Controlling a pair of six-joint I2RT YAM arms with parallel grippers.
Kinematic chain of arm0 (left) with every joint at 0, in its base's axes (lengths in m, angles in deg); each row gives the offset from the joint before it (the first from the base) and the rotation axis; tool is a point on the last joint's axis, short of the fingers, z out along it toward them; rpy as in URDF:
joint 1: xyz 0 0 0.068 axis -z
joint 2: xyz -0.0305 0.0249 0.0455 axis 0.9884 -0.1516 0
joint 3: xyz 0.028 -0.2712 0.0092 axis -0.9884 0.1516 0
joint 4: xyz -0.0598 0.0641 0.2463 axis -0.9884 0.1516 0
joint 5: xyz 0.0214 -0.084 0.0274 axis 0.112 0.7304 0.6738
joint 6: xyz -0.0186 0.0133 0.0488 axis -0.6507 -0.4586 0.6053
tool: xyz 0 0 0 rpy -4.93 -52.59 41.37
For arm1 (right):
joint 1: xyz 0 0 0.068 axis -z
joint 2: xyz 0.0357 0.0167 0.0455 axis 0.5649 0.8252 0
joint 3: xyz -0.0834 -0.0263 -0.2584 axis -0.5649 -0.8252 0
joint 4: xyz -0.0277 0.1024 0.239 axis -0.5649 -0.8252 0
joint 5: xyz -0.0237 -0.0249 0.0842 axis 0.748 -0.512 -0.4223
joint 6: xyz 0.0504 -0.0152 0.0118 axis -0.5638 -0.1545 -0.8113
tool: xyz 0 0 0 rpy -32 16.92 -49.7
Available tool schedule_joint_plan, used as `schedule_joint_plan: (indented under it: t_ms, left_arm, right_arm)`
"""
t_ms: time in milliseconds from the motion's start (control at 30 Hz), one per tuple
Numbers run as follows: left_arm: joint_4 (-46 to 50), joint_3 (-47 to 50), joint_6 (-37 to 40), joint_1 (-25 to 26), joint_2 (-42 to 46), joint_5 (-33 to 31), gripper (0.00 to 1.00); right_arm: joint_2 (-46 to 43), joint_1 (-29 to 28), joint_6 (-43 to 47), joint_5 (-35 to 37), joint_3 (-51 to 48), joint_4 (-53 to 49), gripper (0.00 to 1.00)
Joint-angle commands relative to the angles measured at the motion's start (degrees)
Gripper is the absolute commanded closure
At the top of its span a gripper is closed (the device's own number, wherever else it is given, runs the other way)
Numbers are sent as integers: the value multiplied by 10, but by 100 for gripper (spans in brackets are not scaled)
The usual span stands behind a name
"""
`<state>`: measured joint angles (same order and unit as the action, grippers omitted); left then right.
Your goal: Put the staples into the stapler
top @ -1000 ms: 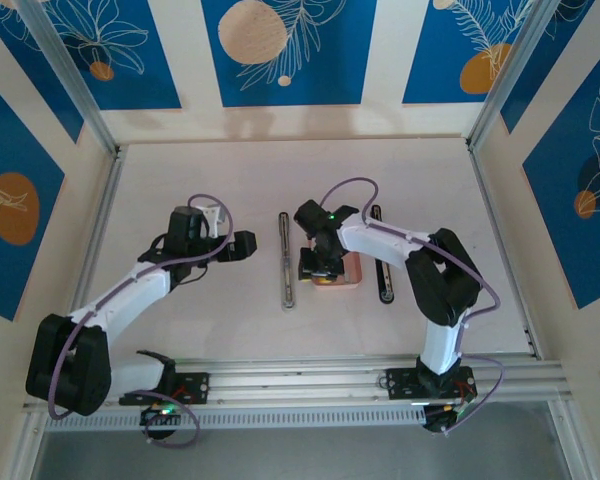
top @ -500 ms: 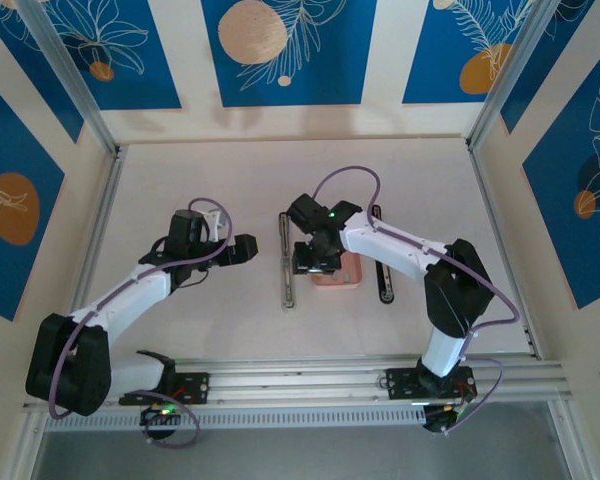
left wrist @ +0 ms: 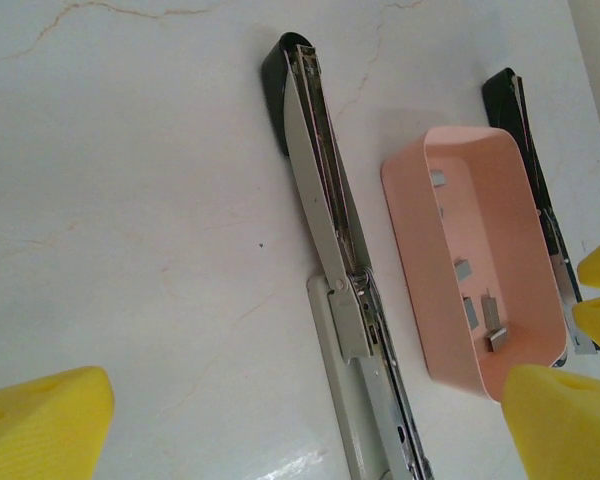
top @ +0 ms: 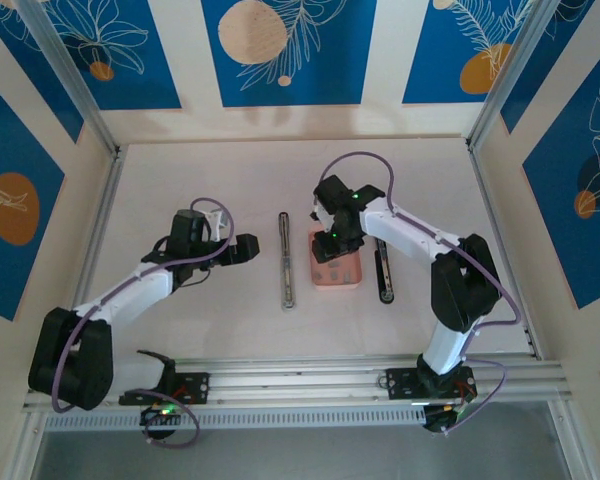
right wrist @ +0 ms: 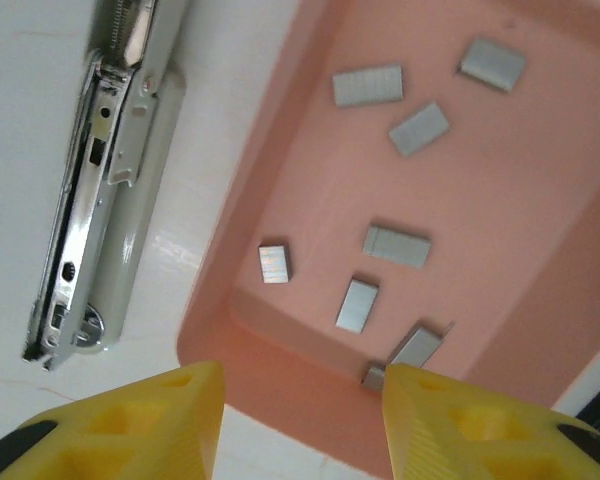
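The stapler (top: 288,262) lies opened out flat at the table's middle, its silver-grey rail (left wrist: 330,195) and channel (right wrist: 90,250) exposed. Just right of it stands the pink tray (top: 342,281), holding several small grey staples (right wrist: 367,86) (left wrist: 495,335). My right gripper (top: 332,243) (right wrist: 300,385) hovers over the tray, open, nothing between its yellow fingertips (right wrist: 170,410). One staple (right wrist: 412,345) lies close by the right fingertip. My left gripper (top: 242,248) (left wrist: 310,425) stands wide open left of the stapler, with nothing in it.
A second slim black stapler (top: 383,266) (left wrist: 525,150) lies just right of the tray. Bare white tabletop (top: 200,170) stretches behind and to the left. Low walls ring the table, and a metal rail (top: 310,375) runs along its near edge.
My right gripper has moved right and back, from the tray's left edge by the stapler to over the tray, and its jaws have widened a little. The left arm has barely moved.
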<state>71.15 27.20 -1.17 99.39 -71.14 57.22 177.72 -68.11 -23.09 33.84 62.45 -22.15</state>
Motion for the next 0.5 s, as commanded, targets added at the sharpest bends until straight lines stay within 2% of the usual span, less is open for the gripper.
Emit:
schedule_joint_plan:
  t_ms: [0, 100, 167, 233, 300, 467]
  left_arm:
    - [-21, 13, -10, -7, -11, 13, 1]
    - [-33, 23, -13, -7, -12, 3, 1]
    - [-38, 26, -13, -7, -15, -2, 1]
    - [-41, 27, -8, -7, -21, -3, 1]
    - [-46, 28, -7, -7, -32, -3, 1]
    - [-65, 31, -13, -7, -56, 1, 1]
  right_arm:
    - [-34, 30, 251, -82, -23, 48, 53]
    - [-48, 69, 374, -162, -43, 82, 53]
    - [-50, 87, 453, -190, -53, 99, 53]
    - [-45, 91, 549, -178, -60, 104, 53]
    - [-32, 91, 608, -153, -62, 109, 53]
    - [15, 86, 695, -126, -53, 102, 54]
